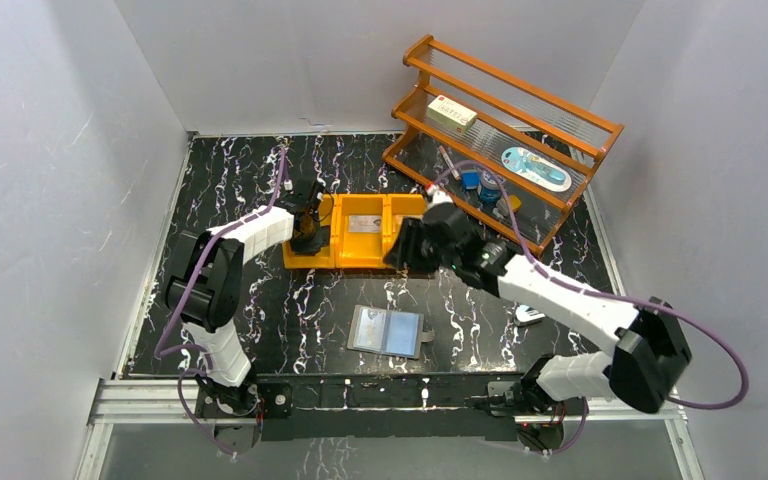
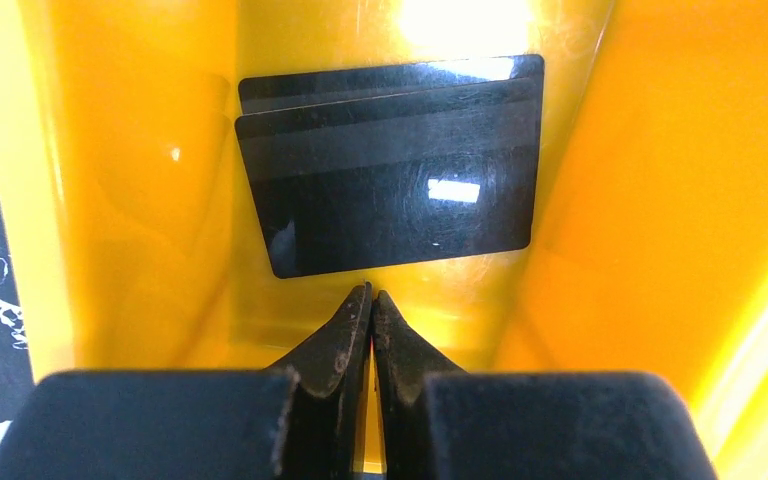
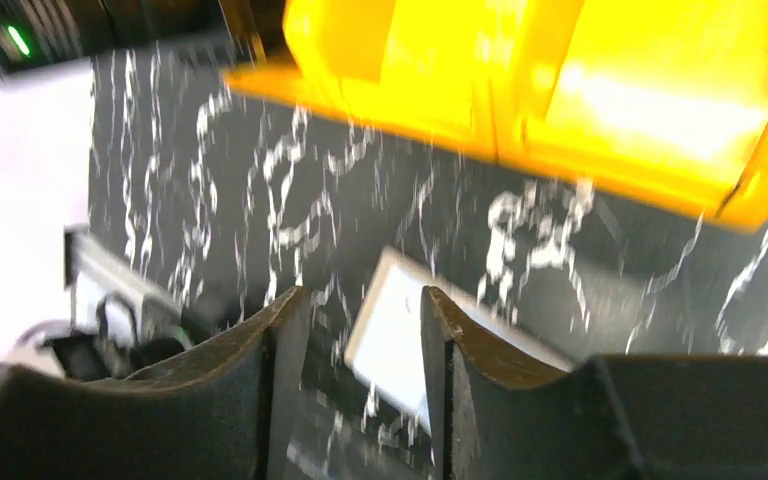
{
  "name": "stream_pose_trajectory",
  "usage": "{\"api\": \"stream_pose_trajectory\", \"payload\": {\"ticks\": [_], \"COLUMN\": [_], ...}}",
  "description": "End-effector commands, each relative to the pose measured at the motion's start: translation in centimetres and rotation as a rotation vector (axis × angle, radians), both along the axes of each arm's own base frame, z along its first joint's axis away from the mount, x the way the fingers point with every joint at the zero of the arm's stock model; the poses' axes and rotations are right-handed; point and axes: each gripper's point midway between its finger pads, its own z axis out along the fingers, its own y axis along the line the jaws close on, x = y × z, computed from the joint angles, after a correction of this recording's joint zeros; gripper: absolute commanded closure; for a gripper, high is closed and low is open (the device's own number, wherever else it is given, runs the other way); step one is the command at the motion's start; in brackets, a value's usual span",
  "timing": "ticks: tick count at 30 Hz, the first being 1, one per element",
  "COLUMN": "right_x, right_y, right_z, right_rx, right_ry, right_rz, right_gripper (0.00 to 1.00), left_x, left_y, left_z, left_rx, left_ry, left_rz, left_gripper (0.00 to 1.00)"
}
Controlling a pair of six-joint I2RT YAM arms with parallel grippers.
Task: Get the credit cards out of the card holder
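Note:
The card holder lies open on the table in front of the orange bin, its pale blue-grey lining up. Two black credit cards lie overlapping on the floor of the bin's left compartment. My left gripper is shut and empty just short of them; in the top view it sits in that compartment. A grey card lies in the middle compartment. My right gripper is open and empty above the table by the bin's front right. A blurred pale rectangle lies below its fingers.
A wooden rack stands at the back right with a cream box and small items on it. A small white object lies on the table under the right arm. White walls enclose the table.

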Motion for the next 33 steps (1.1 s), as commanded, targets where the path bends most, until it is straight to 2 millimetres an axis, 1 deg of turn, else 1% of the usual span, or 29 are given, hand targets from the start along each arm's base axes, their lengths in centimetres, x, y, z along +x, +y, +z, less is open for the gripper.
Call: {"api": "stream_pose_trajectory", "payload": {"ticks": [1,2,4,6,9,10,12,14,15,17,21,23,24,26,29,33], "right_x": [6.2,7.2,9.0,10.1,11.7,12.3,13.3,14.0,14.4,14.8,13.3,12.4,12.1,11.4,10.7,10.0], "right_y": [-1.2,-1.4,-1.5,-0.8,0.1,0.7,1.5,1.9,1.9,2.3,1.8,1.3,1.1,1.3,1.5,1.2], "right_z": [0.2,-0.1,-0.8,-1.3,-1.9,-1.7,-2.7,-3.6,-4.6,-5.9,-9.2,-10.2,-10.4,-10.5,-10.8,-11.1], "right_rx": [-0.221,-0.269,-0.356,-0.402,-0.434,-0.431,-0.451,-0.479,-0.509,-0.538,-0.596,-0.602,-0.599,-0.567,-0.554,-0.566], "right_ry": [-0.135,-0.144,-0.150,-0.151,-0.155,-0.164,-0.163,-0.161,-0.155,-0.139,-0.055,-0.031,-0.029,-0.033,-0.046,-0.061], "right_rz": [-0.167,-0.197,-0.238,-0.238,-0.253,-0.255,-0.248,-0.251,-0.257,-0.251,-0.233,-0.225,-0.222,-0.188,-0.115,-0.055], "right_gripper": [0.44,0.43,0.35,0.32,0.32,0.32,0.32,0.32,0.32,0.33,0.37,0.40,0.42,0.48,0.54,0.57], "left_x": [0.3,0.3,0.1,0.0,-0.2,-0.3,-0.3,-0.4,-0.5,-0.5,-0.5,-0.4,-0.2,0.1,1.3,2.6], "left_y": [0.8,0.7,0.7,0.7,0.6,0.5,0.4,0.3,0.3,0.3,0.5,0.8,1.0,1.2,1.1,1.0], "left_z": [-0.1,-0.2,-0.4,-0.6,-0.9,-1.0,-1.2,-1.3,-1.3,-1.3,-1.5,-1.7,-1.8,-1.9,-1.6,-1.5], "left_rx": [0.033,0.032,0.030,0.033,0.026,0.019,0.011,0.008,0.007,0.004,0.019,0.032,0.037,0.039,0.041,0.068], "left_ry": [-0.008,-0.007,-0.001,0.003,0.007,0.011,0.015,0.019,0.019,0.017,0.021,0.019,0.016,0.019,-0.015,-0.028], "left_rz": [0.004,0.002,-0.006,-0.012,-0.019,-0.021,-0.024,-0.026,-0.028,-0.030,-0.036,-0.039,-0.040,-0.039,-0.060,-0.104], "left_gripper": [0.96,0.96,0.96,0.96,0.96,0.96,0.96,0.96,0.96,0.96,0.95,0.95,0.95,0.95,0.94,0.92]}}
